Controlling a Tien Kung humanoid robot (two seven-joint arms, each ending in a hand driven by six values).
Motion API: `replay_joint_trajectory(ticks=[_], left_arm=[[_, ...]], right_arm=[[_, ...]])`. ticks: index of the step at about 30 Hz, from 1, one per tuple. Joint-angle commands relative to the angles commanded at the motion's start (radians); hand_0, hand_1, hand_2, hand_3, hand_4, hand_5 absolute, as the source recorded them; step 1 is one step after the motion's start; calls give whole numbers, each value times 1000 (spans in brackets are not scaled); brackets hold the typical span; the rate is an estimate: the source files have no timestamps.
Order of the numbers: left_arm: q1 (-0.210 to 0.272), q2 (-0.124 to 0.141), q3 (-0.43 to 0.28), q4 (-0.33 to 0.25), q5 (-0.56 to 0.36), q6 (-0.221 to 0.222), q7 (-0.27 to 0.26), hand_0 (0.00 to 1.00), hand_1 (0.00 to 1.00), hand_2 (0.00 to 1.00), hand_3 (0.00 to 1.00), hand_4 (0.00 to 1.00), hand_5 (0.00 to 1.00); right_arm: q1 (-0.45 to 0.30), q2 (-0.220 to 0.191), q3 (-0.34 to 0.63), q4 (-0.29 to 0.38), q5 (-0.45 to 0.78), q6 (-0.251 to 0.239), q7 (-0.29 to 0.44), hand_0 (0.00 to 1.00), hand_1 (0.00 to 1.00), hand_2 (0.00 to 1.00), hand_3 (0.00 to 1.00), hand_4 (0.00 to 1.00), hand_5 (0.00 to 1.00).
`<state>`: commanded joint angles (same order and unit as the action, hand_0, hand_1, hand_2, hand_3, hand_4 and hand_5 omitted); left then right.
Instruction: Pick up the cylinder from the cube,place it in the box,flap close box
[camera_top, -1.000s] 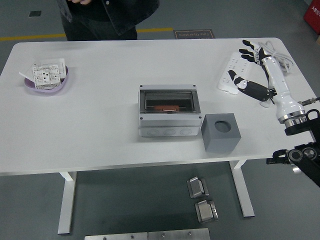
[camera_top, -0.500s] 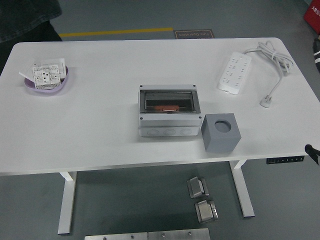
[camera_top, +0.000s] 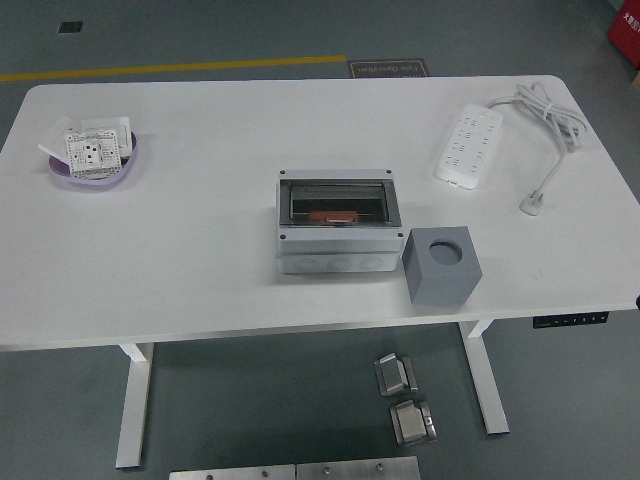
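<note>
1. Neither robot hand is in view, so the state of their fingers cannot be told, and nothing is being held over the table (camera_top: 200, 260).

2. The grey cube (camera_top: 442, 263) stands near the table's front edge, right of centre, just beside the box's right front corner. The round hole in its top face looks empty; no cylinder stands in it.

3. The grey box (camera_top: 337, 221) sits at about the middle of the table. Its dark flap seems to lie flat over the opening, and through it a reddish-orange piece (camera_top: 333, 216) shows inside, most likely the cylinder (the shape is too small to be sure of).

4. Judging from this, the pick from the cube and the placing in the box appear done, and the flap looks closed as well, so the task seems at or near its end. Whether the flap is fully latched cannot be told from here.

5. A purple bowl (camera_top: 128, 168) near the table's far left corner holds white socket-like parts (camera_top: 92, 148), stacked loosely.

6. A white power strip (camera_top: 467, 146) lies toward the far right corner, its cable looping to a plug (camera_top: 532, 205) nearer the right edge, well apart from the box.
</note>
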<state>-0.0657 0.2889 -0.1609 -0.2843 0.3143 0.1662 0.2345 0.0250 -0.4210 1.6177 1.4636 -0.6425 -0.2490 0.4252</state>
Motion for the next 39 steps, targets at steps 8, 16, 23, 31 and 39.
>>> replay_joint_trajectory(ticks=[8, 16, 23, 31, 39], left_arm=[[-10, 18, -195, -54, 167, -2, -5, 692, 697, 639, 655, 558, 363], [-22, 19, -381, -115, 339, -6, 2, 693, 697, 639, 656, 560, 363], [-26, 11, -418, -124, 381, -7, 7, 693, 696, 640, 656, 561, 362], [-28, 9, -410, -117, 374, -7, 9, 693, 697, 641, 658, 567, 359], [-31, 4, -406, -113, 372, -9, 11, 692, 696, 642, 659, 579, 353]], right_arm=[[-31, 1, 51, 10, -29, -9, -9, 828, 770, 808, 889, 764, 321], [-28, 5, 48, 11, -50, -13, -14, 829, 770, 808, 883, 775, 335], [-27, 2, 50, 11, -57, -17, -18, 831, 769, 807, 880, 772, 341], [-27, -1, 58, 12, -66, -19, -21, 834, 768, 805, 878, 785, 361], [-25, -6, 60, 15, -77, -24, -26, 830, 769, 805, 872, 795, 378]])
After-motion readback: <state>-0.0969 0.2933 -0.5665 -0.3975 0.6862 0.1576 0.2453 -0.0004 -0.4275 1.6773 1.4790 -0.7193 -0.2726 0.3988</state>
